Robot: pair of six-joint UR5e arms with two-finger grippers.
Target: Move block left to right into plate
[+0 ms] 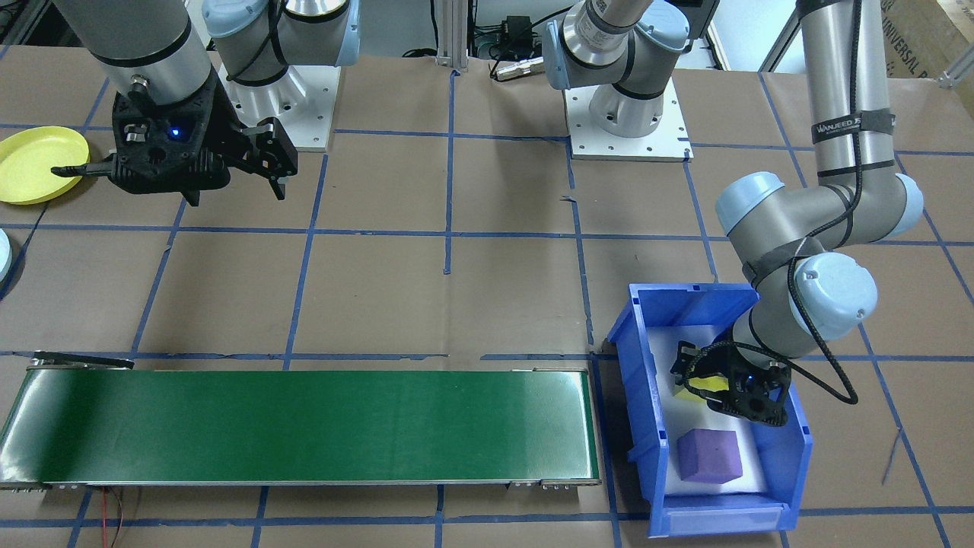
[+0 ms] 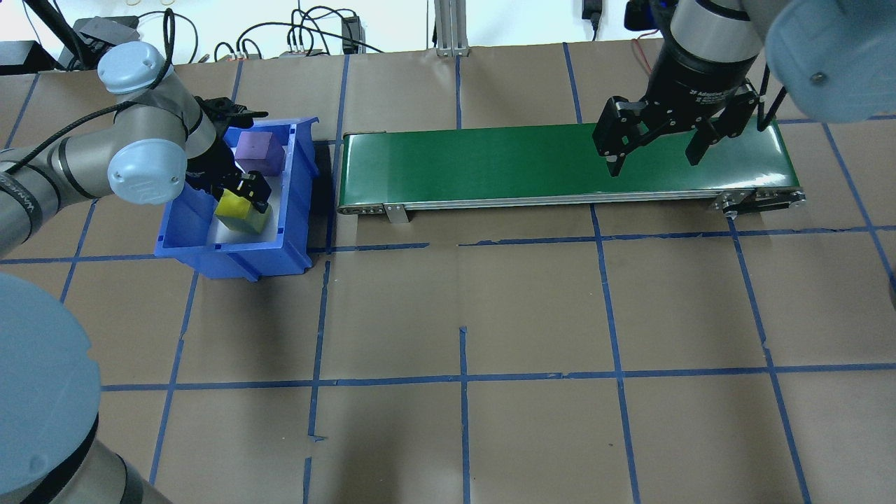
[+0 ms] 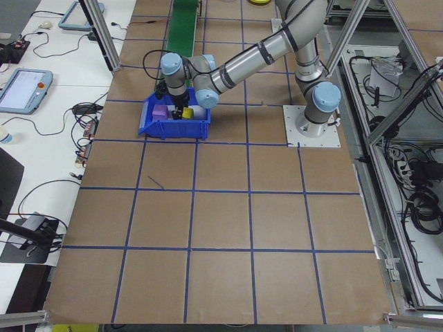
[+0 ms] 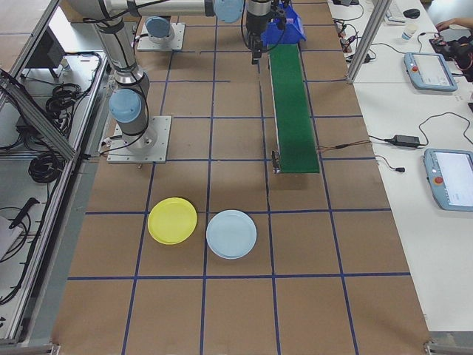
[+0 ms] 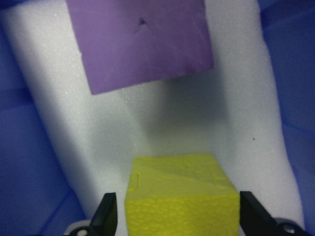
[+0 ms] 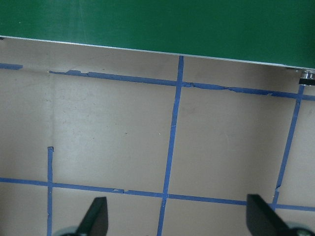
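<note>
The yellow block (image 5: 181,194) sits in the blue bin (image 2: 294,210) at the table's left end, on the white foam liner (image 5: 147,123), with the left gripper (image 5: 179,216) down around it, a finger on each flat side. Whether the fingers are pressing yet I can't tell. It looks like a light foam cube, a bit squashy and grippy, so a hold across two opposite faces should do, and it won't mind a firm squeeze.

The purple block (image 2: 260,153) lies apart from it, toward the bin's far wall, and shouldn't interfere. The bin's walls have to be cleared on the way up.

Beside the bin runs the green conveyor (image 2: 560,161). The right gripper (image 2: 654,150) hangs open and empty near its far end. The yellow plate (image 1: 34,164) waits by the table's right end, a pale blue plate (image 4: 231,234) next to it.
</note>
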